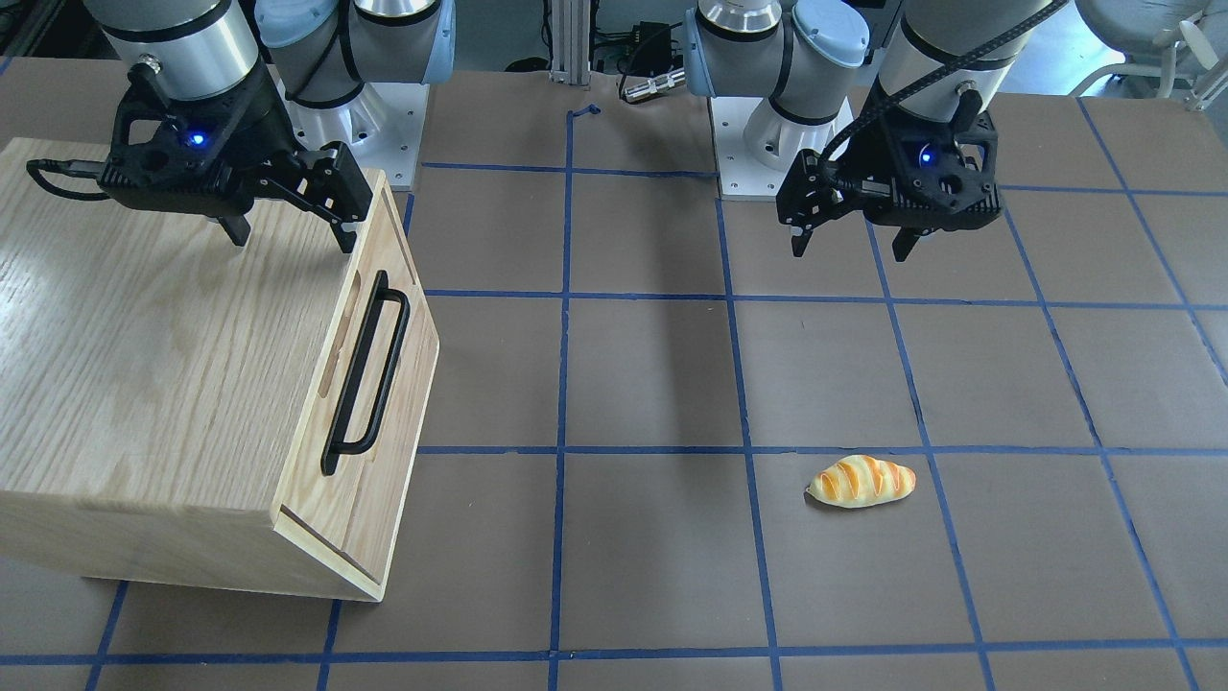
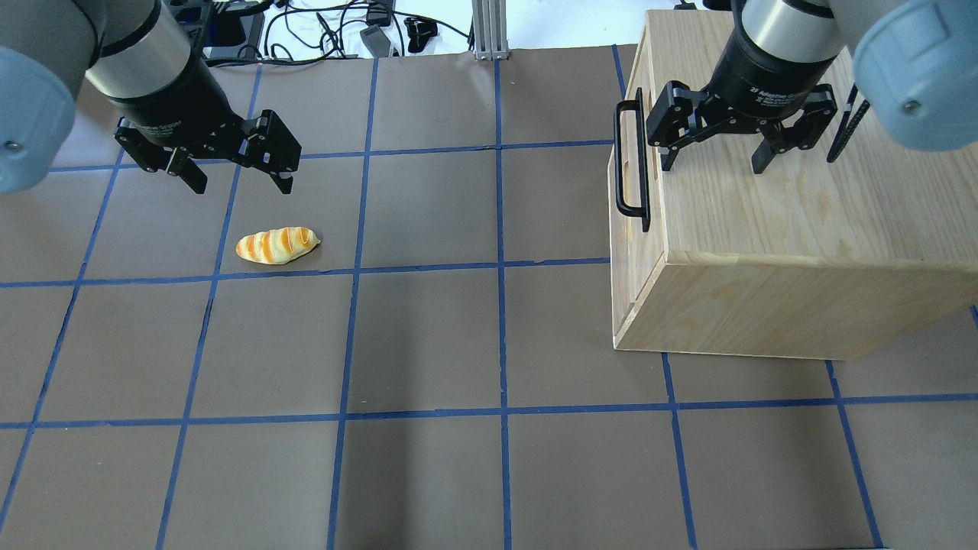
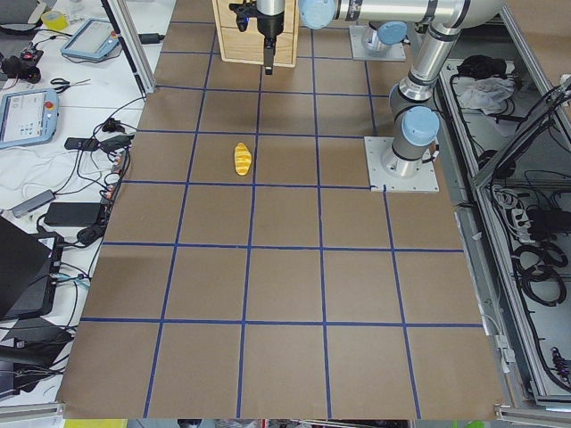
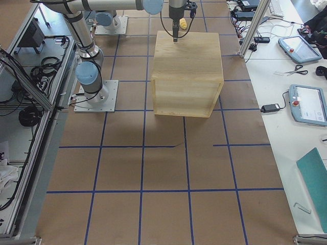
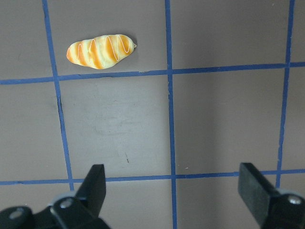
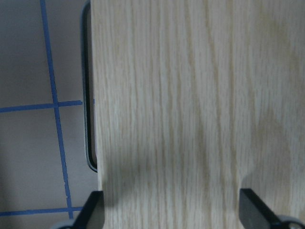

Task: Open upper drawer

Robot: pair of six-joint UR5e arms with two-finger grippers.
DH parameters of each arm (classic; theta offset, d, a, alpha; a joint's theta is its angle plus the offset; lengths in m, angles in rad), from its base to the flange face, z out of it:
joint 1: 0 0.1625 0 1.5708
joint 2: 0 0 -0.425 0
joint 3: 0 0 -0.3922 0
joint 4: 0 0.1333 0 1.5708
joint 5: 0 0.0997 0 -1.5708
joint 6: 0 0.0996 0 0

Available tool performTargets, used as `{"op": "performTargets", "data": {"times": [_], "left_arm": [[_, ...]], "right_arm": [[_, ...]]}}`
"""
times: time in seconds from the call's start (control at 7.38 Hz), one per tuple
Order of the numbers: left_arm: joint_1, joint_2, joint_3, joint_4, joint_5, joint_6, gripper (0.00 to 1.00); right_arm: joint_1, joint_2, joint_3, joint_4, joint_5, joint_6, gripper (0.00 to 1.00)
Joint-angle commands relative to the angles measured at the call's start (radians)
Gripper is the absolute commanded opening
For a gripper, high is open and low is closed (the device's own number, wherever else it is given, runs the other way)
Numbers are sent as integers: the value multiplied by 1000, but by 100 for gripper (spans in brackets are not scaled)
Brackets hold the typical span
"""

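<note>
The upper drawer (image 1: 384,403) sits in the top of a light oak cabinet (image 1: 144,365) that stands on the right side of the table (image 1: 643,374), about midway between its near and far edges. The drawer's front faces left, toward the middle of the table, and appears flush with the cabinet's front edge, so it looks closed. A long black bar handle (image 1: 369,369) runs along the front, with an oblong slot (image 1: 338,341) cut just beside it, closer to the cabinet's top.

The right gripper (image 1: 291,235) hovers over the cabinet's top, close to the edge above the drawer front. It points straight down with its fingers spread wide and nothing between them. It touches neither the wood nor the handle. In the right wrist view the oak top fills most of the picture, with the handle showing along the left edge.

On the left side of the table, well apart from the cabinet, the left gripper (image 1: 849,248) hangs above the bare surface. It also points down, is spread wide and holds nothing. A small striped bread roll (image 1: 861,480) lies on the table, a little farther out from the robot than this gripper and touching nothing else.

The table is covered in brown sheeting marked into squares by blue tape lines (image 1: 562,384).
</note>
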Motion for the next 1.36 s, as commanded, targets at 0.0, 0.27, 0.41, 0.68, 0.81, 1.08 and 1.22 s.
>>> {"op": "performTargets", "data": {"times": [0.0,0.27,0.41,0.68,0.81,1.08,1.22], "left_arm": [[1,0,-11,3,-5,-1,100],[2,0,-11,0,-10,-1,100],[2,5,-11,-20,-10,-1,100],[4,9,-11,-20,-8,-1,100],[5,8,-11,-20,-7,-1,100],[1,8,-11,-20,-13,-2,100],[8,-3,-10,-20,-11,-4,100]], "right_arm": [[0,0,0,0,-1,0,100],[0,0,0,0,-1,0,100],[0,0,0,0,-1,0,100],[0,0,0,0,1,0,100],[-1,0,0,0,-1,0,100],[0,0,0,0,-1,0,100],[0,0,0,0,1,0,100]]}}
